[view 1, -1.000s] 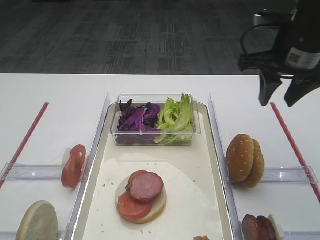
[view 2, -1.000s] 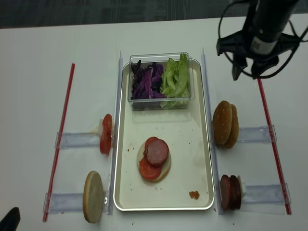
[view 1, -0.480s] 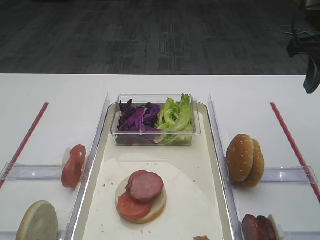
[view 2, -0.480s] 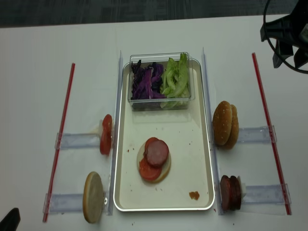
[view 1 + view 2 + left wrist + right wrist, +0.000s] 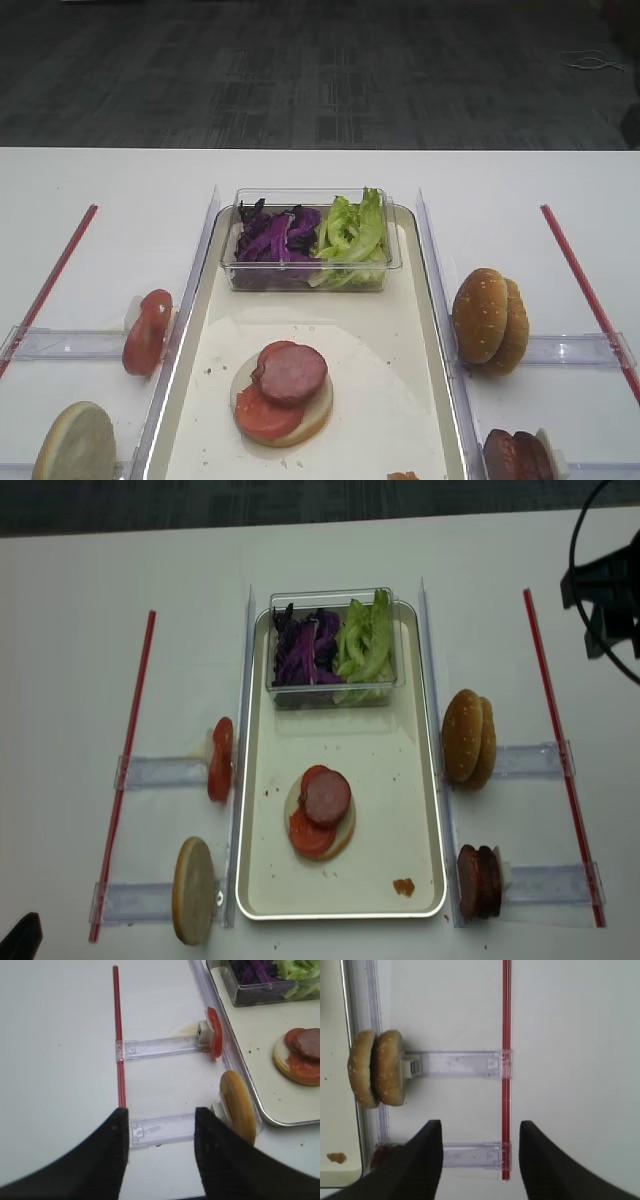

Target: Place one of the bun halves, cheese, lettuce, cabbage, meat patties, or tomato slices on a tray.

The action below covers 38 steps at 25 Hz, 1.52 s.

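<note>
On the cream tray (image 5: 392, 780) a pale bun half carries a tomato slice (image 5: 308, 835) and a meat patty (image 5: 327, 796). A clear box at the tray's far end holds purple cabbage (image 5: 303, 648) and green lettuce (image 5: 365, 640). Two sesame bun tops (image 5: 375, 1067) stand on edge to the right of the tray, with spare patties (image 5: 480, 880) nearer. My right gripper (image 5: 480, 1125) hovers open and empty over the table beside them. My left gripper (image 5: 160, 1112) is open and empty near a flat bun half (image 5: 239, 1105) and a tomato slice (image 5: 215, 1032).
Clear plastic rails (image 5: 160, 772) stick out from both long sides of the tray, ending at red strips (image 5: 548, 700). A small orange crumb (image 5: 403, 885) lies in the tray's near right corner. My right arm (image 5: 608, 585) hangs at the right edge of the overhead view.
My right arm has swung away from the tray's back right corner towards the right edge, leaving the front exterior view. Its jaws kept the same gap. The food has not moved.
</note>
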Motion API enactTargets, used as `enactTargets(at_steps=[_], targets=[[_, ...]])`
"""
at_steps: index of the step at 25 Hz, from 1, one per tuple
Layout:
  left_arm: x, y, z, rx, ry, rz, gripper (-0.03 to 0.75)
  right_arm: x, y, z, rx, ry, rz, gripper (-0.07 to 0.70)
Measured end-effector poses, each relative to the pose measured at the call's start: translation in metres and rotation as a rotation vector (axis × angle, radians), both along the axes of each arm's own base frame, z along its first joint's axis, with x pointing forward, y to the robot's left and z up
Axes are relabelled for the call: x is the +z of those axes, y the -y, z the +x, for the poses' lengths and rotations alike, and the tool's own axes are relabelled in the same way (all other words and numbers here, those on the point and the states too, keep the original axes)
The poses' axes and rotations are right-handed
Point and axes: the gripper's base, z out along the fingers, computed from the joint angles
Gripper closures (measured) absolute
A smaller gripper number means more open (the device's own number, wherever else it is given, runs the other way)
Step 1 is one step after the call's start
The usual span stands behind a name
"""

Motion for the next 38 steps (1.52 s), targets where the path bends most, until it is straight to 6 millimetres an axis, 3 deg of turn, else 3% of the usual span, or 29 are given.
enactTargets(at_steps=[17, 23, 31, 38], targets=[[0.0, 0.0, 0.0, 0.0, 0.0, 0.0, 0.423, 0.002, 0.006, -0.156, 0.014, 0.236, 0.009, 0.255], [0.0, 0.0, 0.0, 0.0, 0.0, 0.0, 0.423, -0.014, 0.006, -0.188, 0.016, 0.289, 0.029, 0.255], [0.0, 0.0, 0.0, 0.0, 0.0, 0.0, 0.423, -0.046, 0.006, -0.215, 0.019, 0.306, 0.038, 0.255], [0.0, 0.0, 0.0, 0.0, 0.0, 0.0, 0.423, -0.045, 0.006, -0.236, 0.047, 0.435, 0.047, 0.255]])
